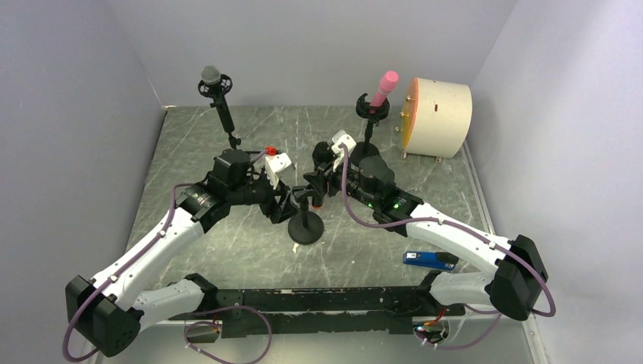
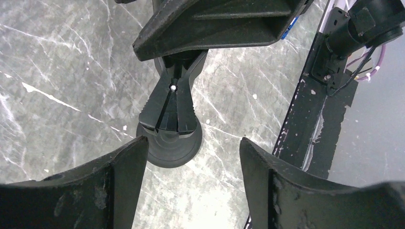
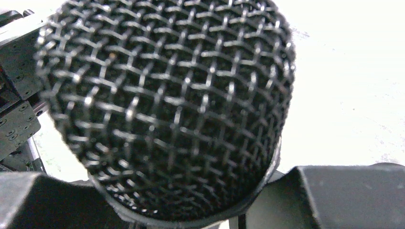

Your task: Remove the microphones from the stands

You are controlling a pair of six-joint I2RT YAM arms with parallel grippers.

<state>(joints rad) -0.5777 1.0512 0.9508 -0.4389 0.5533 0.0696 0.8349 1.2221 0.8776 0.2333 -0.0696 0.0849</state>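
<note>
Right tool (image 1: 318, 184): jaws drawn in on the microphone (image 3: 162, 105), gripping it. The black mesh head fills the right wrist view and sits between its two fingers (image 3: 344, 195). Left tool (image 2: 191, 143): jaws wide apart, holding nothing, touching nothing. Through the open gap the round base of the stand (image 2: 168, 151) shows on the bench (image 2: 62, 71). Microphone is at bench centre, over the stand, between the two tools. Cannot tell whether it sits in the stand's clip or is clear of it; black on black.

Around:
- Grey-headed mic (image 1: 211, 75) on its own stand, far left.
- Pink mic (image 1: 384, 86) on another stand, far, right of centre.
- Cream drum (image 1: 440, 115) on its side in the far right corner.
- Blue item (image 1: 429, 260) flat on the bench, near right, just beside the right forearm.
- Black rail (image 1: 326, 299) along the near edge.

In the way: the two tools are nose to nose over the stand, very close. The pink mic's stand is near the right wrist, on its far side.

Room: open bench left of the stand, and on its near side up to the rail. Walls (image 1: 76, 114) close the left, far and right sides.
</note>
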